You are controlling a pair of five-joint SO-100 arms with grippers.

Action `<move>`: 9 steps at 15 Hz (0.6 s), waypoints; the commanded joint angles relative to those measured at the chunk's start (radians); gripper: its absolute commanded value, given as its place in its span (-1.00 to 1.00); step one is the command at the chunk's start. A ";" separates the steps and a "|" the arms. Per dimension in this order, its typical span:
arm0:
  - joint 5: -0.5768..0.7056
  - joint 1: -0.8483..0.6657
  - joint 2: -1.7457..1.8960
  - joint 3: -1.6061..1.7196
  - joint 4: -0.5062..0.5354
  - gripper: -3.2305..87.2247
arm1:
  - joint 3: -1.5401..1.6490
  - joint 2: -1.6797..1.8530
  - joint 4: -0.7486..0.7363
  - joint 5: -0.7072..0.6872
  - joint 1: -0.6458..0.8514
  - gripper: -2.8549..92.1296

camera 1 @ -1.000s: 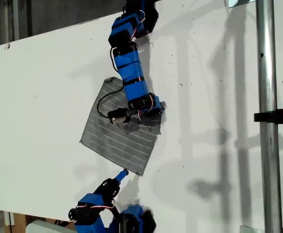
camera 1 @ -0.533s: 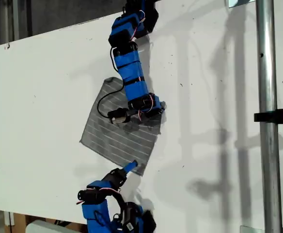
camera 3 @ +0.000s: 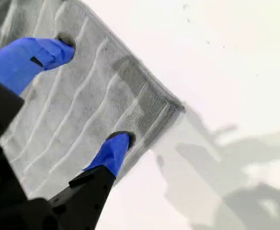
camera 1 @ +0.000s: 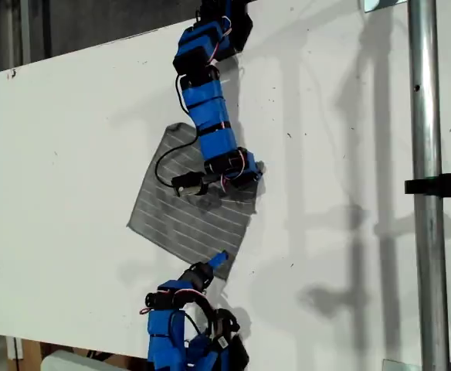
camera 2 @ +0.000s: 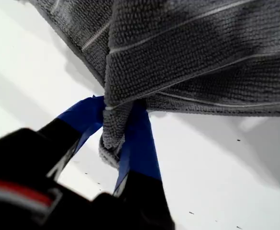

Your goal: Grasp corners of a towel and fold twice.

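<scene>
On the white table (camera 1: 71,154), near the middle of the exterior view, lies the towel (camera 1: 175,216): a grey square of soft, nubbly cloth crossed by thin pale parallel stripes, turned so that it sits like a tilted diamond, mostly flat. One of the corners (camera 2: 112,139) is bunched into a narrow wad and lifted off the table, and my first gripper (camera 2: 115,136) is clenched on it, the blue fingers (camera 2: 139,143) pressing the fabric from both sides; above the pinch the cloth rises in a thick fold whose looped weave and stripes show clearly. In the exterior view this is the arm reaching down from the top, its gripper (camera 1: 241,176) at the towel's corner toward the exterior view's right. My second gripper (camera 3: 89,91) stands spread wide over another corner (camera 3: 171,106), both blue fingertips (camera 3: 113,148) touching down on the flat cloth, with nothing gripped between them. In the exterior view that gripper (camera 1: 214,259) comes from the bottom edge, at the towel's lowest corner.
</scene>
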 commanded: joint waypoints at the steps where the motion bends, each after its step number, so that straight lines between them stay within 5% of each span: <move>1: -0.029 -0.021 -0.020 0.054 -0.078 -0.24 | 0.018 0.038 0.011 0.020 -0.017 -0.94; 7: -0.055 -0.043 -0.216 0.074 -0.186 -0.38 | 0.037 0.060 0.014 0.023 -0.023 -0.94; 9: -0.075 -0.052 -0.215 0.069 -0.189 -0.96 | 0.038 0.060 0.015 0.023 -0.021 -0.94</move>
